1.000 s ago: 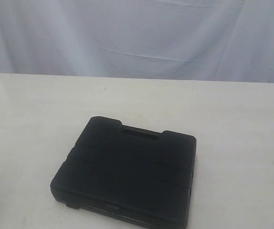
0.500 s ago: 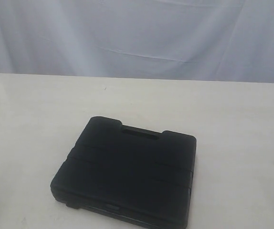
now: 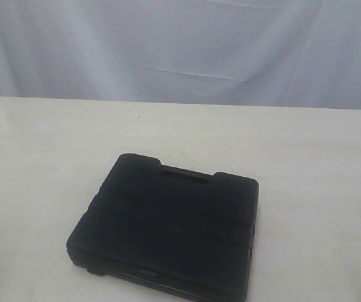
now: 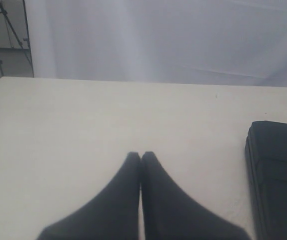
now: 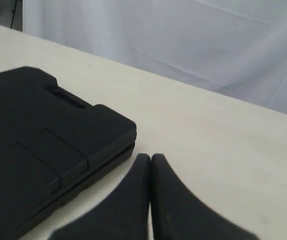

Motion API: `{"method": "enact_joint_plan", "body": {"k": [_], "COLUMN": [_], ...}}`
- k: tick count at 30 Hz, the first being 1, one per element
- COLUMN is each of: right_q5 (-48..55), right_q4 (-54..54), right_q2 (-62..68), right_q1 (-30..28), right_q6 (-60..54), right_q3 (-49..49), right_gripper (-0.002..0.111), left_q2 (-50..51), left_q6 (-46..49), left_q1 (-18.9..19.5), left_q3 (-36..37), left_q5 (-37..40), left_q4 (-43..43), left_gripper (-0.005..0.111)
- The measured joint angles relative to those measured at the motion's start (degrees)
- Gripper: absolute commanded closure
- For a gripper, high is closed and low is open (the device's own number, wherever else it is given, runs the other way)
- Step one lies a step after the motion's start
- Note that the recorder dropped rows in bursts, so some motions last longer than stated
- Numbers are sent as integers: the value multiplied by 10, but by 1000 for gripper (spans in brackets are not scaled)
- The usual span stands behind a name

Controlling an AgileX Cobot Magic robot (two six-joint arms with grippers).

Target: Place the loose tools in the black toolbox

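Shows the black toolbox (image 3: 168,229) shut flat on the pale table (image 3: 55,145), lower centre of the exterior frame, no loose tools visible, left gripper (image 4: 140,156) and right gripper (image 5: 150,157) both clenched empty; likely packing finished or unbegun, calling next only for lid-lifting if tools remain.

No lettering, label or number is legible on the black toolbox (image 3: 168,226).

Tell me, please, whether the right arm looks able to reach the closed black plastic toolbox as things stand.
Probably yes: the right end effector, shut and empty, is close to the closed black plastic toolbox, with only cream tabletop showing between them.
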Motion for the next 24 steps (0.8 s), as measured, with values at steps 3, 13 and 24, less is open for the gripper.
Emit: {"method": "enact_joint_plan", "body": {"k": [3,13,24], "right_q5": [53,95,95], "right_q4": [-1,-2,-2], "right_q2": [0,0,0], "right_q1": [0,0,0], "right_q6": [-2,-17,-17], "right_q3": [0,1,1], "right_gripper": [109,109,109], "left_q2": [0,0,0], "left_q6": [0,0,0], "left_q1": [0,0,0], "left_q3": [0,0,0], "left_q5": [0,0,0], "left_q4": [0,0,0], "left_gripper": [107,107,107]}}
